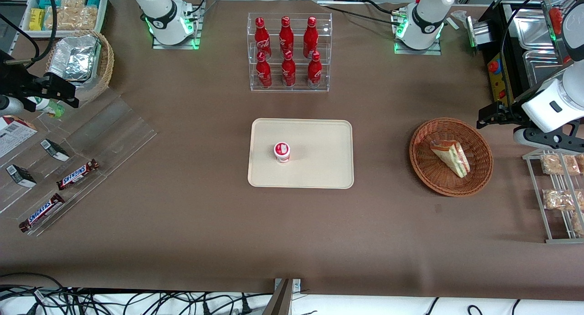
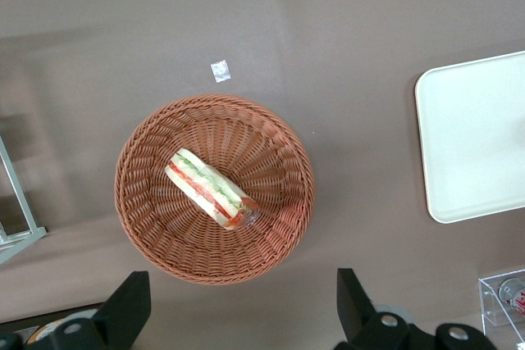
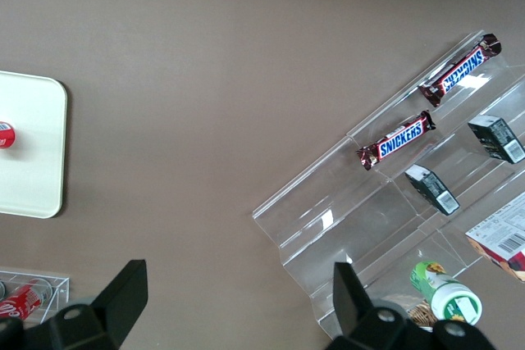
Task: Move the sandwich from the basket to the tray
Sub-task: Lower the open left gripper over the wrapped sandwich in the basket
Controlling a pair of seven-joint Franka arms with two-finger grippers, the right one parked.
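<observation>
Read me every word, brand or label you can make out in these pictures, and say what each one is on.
"SNICKERS": on both brown candy bars on the clear acrylic stand.
White script on the red bottles: too small to read.
Red-and-white lidded cup on the cream-beige rectangular tray: label unreadable.
Wrapped triangular sandwich in the reddish-brown wicker basket: no text visible.
The open left gripper hovers above the basket.

A lab's mock snack shop: red cola bottles (image 1: 287, 50) racked above the cream-beige rectangular plastic tray (image 1: 315, 173), Snickers bars (image 1: 77, 174) on clear acrylic shelving (image 1: 114, 132).

sandwich (image 1: 450, 155) in basket (image 1: 424, 169); pincer (image 2: 238, 313) above; tray (image 1: 315, 173) beside
</observation>
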